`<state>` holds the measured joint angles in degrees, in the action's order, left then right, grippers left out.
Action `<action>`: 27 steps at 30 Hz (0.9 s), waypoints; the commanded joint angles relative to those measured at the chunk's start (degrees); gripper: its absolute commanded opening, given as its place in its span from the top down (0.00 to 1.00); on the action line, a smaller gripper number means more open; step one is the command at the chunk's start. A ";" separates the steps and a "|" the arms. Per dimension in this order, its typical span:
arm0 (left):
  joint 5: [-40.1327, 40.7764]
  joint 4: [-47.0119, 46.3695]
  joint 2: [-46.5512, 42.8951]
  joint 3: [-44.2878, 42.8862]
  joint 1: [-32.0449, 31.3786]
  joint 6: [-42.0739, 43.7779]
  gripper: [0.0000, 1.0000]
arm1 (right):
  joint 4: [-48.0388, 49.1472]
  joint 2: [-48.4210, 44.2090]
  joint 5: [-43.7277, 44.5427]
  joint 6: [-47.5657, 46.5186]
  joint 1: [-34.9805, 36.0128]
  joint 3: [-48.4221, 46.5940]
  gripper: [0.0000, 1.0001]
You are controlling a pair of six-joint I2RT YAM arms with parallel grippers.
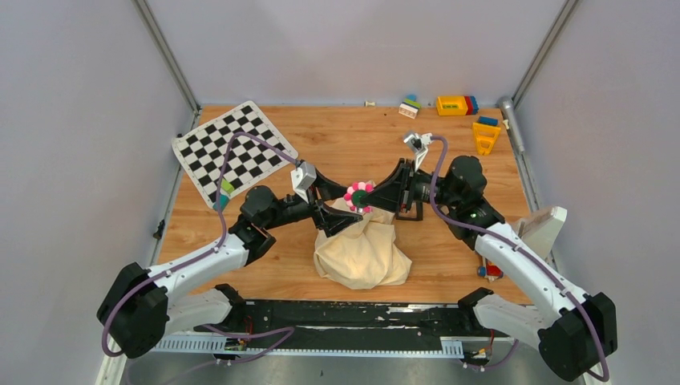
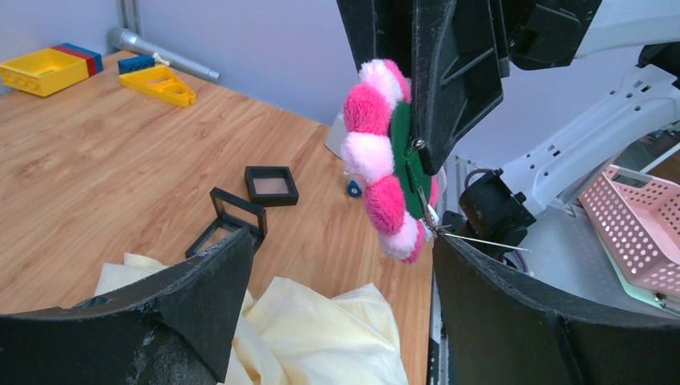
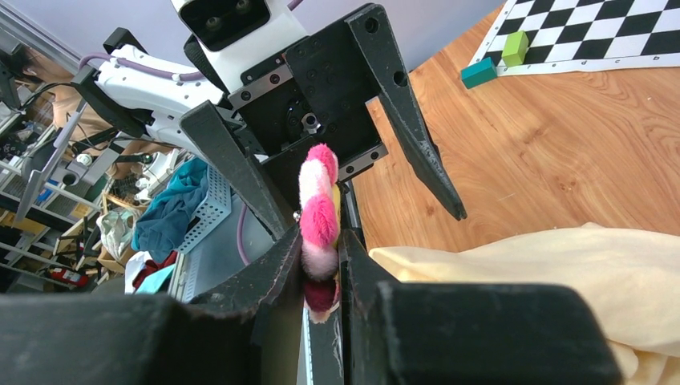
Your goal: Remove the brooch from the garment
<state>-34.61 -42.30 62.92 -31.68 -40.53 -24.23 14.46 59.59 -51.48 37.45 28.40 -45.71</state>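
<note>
Top external view shows the table (image 1: 353,144), with the cream garment (image 1: 365,253) heaped toward its 6 o'clock side. The left pincer (image 1: 351,210) gapes wide, released. The right pincer (image 1: 371,195) is clenched on the brooch (image 1: 357,196), held clear at the garment's 12 o'clock.

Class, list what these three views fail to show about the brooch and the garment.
Top external: the brooch is too small for its pin to show.
Right wrist: brooch's lower part hidden between the right gripper fingers.
Left wrist: garment cut off by the bottom edge and the left gripper fingers.
</note>
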 commanded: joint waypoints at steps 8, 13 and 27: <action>-2.19 -7.29 1.28 0.03 -0.38 -4.67 0.11 | 4.23 0.53 0.64 0.45 -0.10 1.74 1.00; -2.05 -8.28 1.24 0.29 -0.36 -5.43 0.13 | 4.59 0.44 0.42 0.60 -0.08 2.27 1.00; -0.52 -5.87 1.29 0.11 -0.41 -5.54 0.24 | 7.50 0.32 1.29 4.75 0.69 4.55 1.00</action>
<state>-35.92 -47.77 64.10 -31.55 -40.80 -29.87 18.04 60.16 -51.00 39.88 28.56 -41.80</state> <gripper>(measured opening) 0.789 0.195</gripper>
